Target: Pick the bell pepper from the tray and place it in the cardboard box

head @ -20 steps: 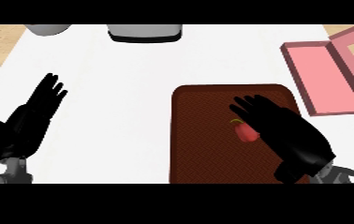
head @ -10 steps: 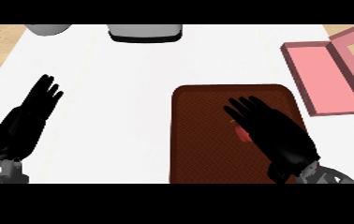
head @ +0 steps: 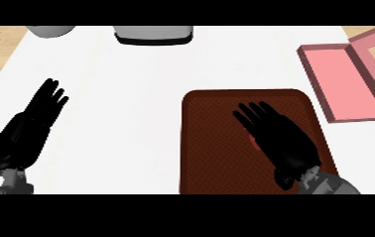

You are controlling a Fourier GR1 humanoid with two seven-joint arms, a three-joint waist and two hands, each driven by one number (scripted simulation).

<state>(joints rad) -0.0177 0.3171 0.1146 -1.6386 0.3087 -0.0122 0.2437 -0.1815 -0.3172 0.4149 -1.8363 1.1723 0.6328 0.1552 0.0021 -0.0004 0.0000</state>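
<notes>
A dark brown tray [head: 212, 132] lies on the white counter at the lower right. My right hand [head: 278, 137] hovers flat over the tray's middle with fingers straight and open. It covers the red bell pepper [head: 251, 139], of which only a thin sliver shows at the hand's left edge. The pink cardboard box [head: 343, 80] sits open at the far right, beyond the tray's upper right corner. My left hand [head: 33, 124] rests open at the left edge, fingers pointing up, far from the tray.
A grey and black appliance [head: 154, 34] stands at the back centre. A grey bowl-like object [head: 50, 30] sits at the back left. White counter [head: 124, 97] spreads between my left hand and the tray.
My right hand has slid left over the tray, now covering nearly all of the bell pepper. The left hand has sunk slightly.
</notes>
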